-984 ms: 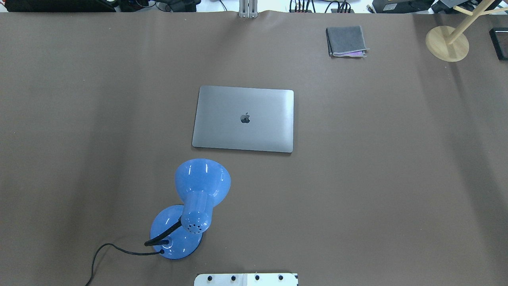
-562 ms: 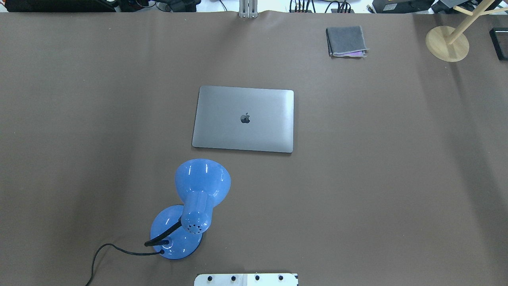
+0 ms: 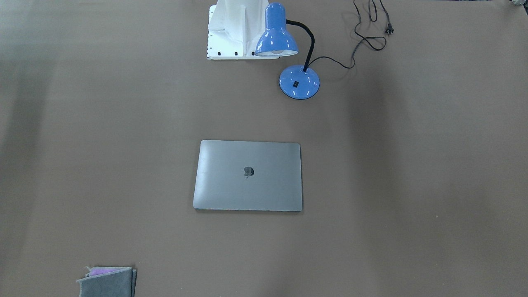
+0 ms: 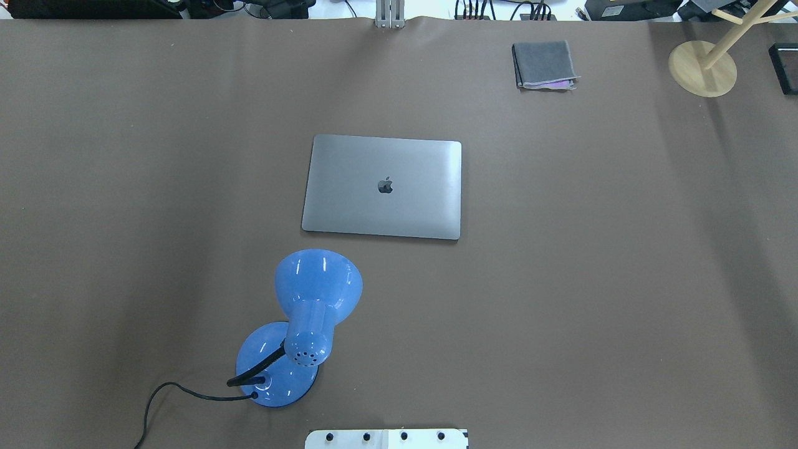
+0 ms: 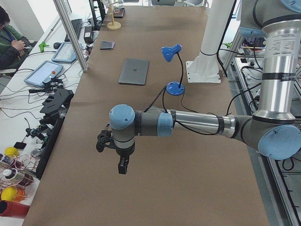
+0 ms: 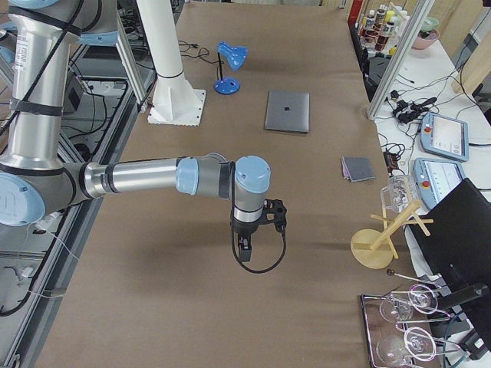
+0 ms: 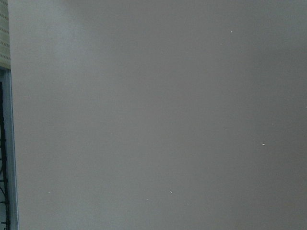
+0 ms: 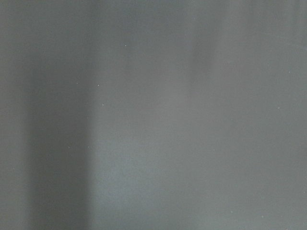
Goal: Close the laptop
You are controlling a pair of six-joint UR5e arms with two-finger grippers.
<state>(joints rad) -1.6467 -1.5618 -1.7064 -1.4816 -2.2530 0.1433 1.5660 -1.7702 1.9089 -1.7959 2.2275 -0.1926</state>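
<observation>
Lying shut just beyond the blue lamp [image 4: 315,293], the laptop [image 4: 383,186] is unmoved since a second ago — task apparently done — with the left gripper [image 5: 122,167] and right gripper [image 6: 244,251] far from the lamp, their jaws' state impossible to tell.

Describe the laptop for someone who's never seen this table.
On the brown table, near its middle, a short way from the blue desk lamp, lies the laptop, closed flat. Unlike the folded grey cloth, it is a metal slab with a dark apple logo.
</observation>
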